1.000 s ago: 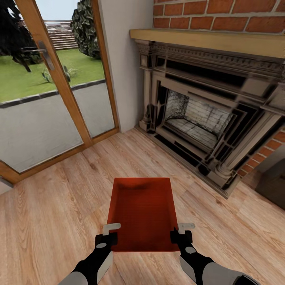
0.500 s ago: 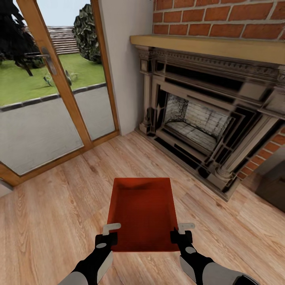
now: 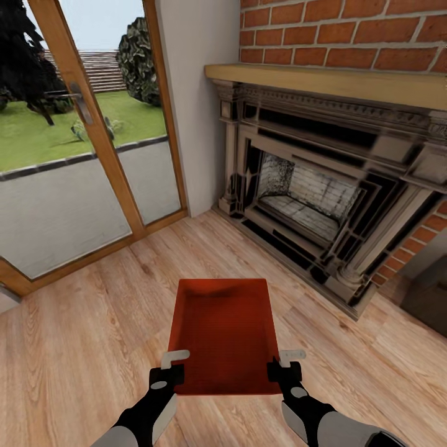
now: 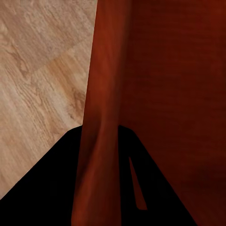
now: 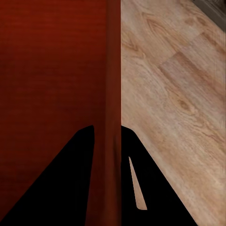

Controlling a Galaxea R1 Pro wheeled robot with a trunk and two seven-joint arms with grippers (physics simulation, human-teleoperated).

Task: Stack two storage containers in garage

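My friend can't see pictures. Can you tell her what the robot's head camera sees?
Two black grippers, left and right, hold an orange-red lidless rectangular box by its side walls above a light wood-plank floor. Ahead stand a red-brick fireplace and a wood-framed glass door.

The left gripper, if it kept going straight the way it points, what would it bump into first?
The left gripper is already shut on the side wall of the red box. Going straight on, it would just slide along that wall. Past the box, probably the fireplace, though depth is unclear.
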